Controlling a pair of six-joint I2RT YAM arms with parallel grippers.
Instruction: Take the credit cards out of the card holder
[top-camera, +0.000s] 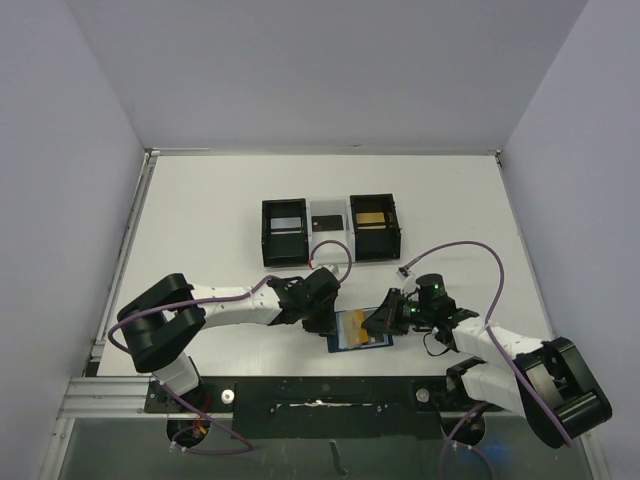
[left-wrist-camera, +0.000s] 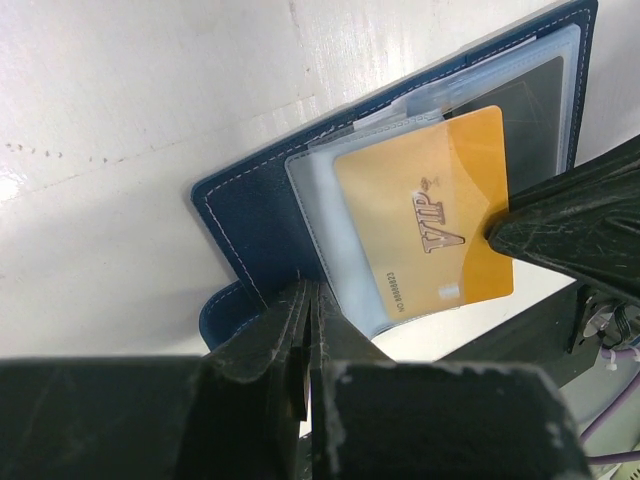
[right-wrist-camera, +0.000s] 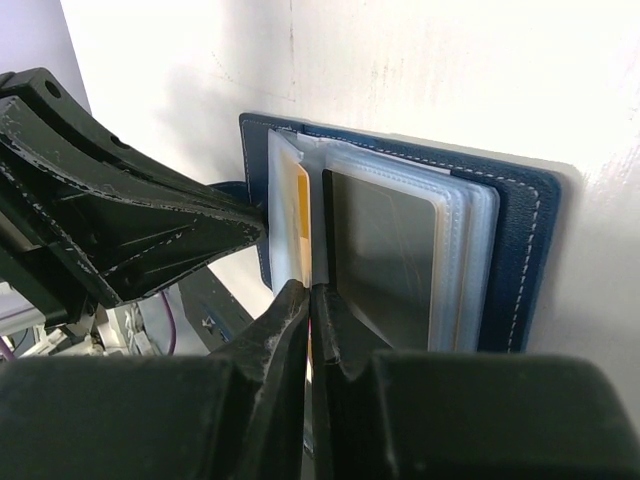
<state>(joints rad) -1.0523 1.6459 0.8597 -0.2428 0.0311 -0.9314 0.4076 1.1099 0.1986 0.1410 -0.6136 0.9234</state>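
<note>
The navy card holder (top-camera: 345, 343) lies open near the table's front edge, its clear sleeves fanned out (left-wrist-camera: 250, 210) (right-wrist-camera: 525, 240). A gold credit card (left-wrist-camera: 420, 215) marked VIP sticks partly out of a sleeve; the right wrist view shows it edge-on (right-wrist-camera: 302, 215). My right gripper (top-camera: 383, 320) (right-wrist-camera: 312, 296) is shut on that card's outer edge. My left gripper (top-camera: 328, 322) (left-wrist-camera: 308, 298) is shut on the holder's opposite edge, at the cover and sleeve. A dark grey card (right-wrist-camera: 385, 255) sits in another sleeve.
Two black boxes (top-camera: 285, 232) (top-camera: 373, 228) joined by a clear section (top-camera: 330, 222) stand behind the holder at mid table. A gold flat piece lies in the right box and a pale one in the left. The black mounting rail (top-camera: 320, 395) runs just in front.
</note>
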